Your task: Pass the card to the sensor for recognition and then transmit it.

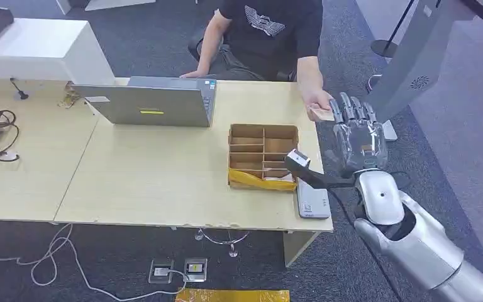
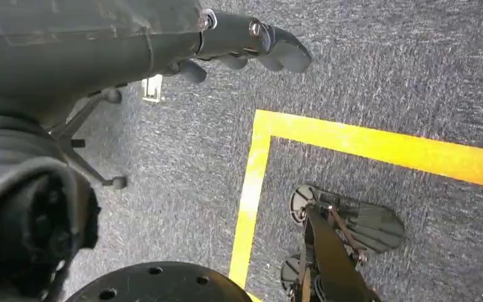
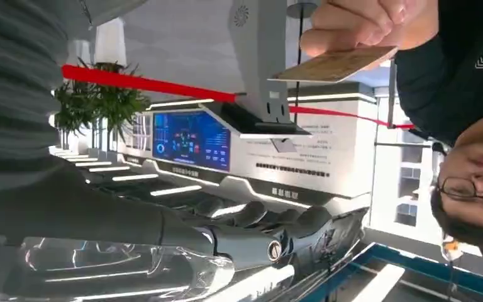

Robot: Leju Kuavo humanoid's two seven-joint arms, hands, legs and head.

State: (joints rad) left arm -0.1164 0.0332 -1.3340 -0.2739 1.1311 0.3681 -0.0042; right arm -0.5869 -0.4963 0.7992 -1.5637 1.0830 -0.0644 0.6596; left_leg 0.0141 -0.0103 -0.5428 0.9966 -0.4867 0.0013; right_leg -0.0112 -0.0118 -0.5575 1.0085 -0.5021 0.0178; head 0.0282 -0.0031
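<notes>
Pale wooden table (image 1: 151, 182) on grey carpet (image 1: 453, 145); laptop (image 1: 148, 100), compartment box (image 1: 263, 151). Right hand (image 1: 355, 135) spread, empty, beside person's hand (image 1: 314, 100) holding card (image 1: 322, 114). Left hand (image 2: 251, 47) open, empty.

- Card (image 3: 336, 65): tan, faintly speckled, held in a person's hand (image 1: 316, 100).
- Person's shirt (image 1: 270, 28): black with a white winged emblem.
- Right hand (image 1: 356, 133): dark grey fingers, clear glossy palm shell; arm (image 1: 415, 242) silver.
- Left hand (image 2: 251, 44): dark grey.
- Table (image 1: 138, 170): pale wood.
- Laptop (image 1: 151, 100): grey, small yellow mark on the lid.
- Box (image 1: 263, 154): brown compartments, yellow wrap along its near edge.
- Sensor (image 1: 312, 200): light grey.
- Carpet (image 2: 383, 82): dark grey fleck, crossed by yellow tape (image 2: 365, 143).
</notes>
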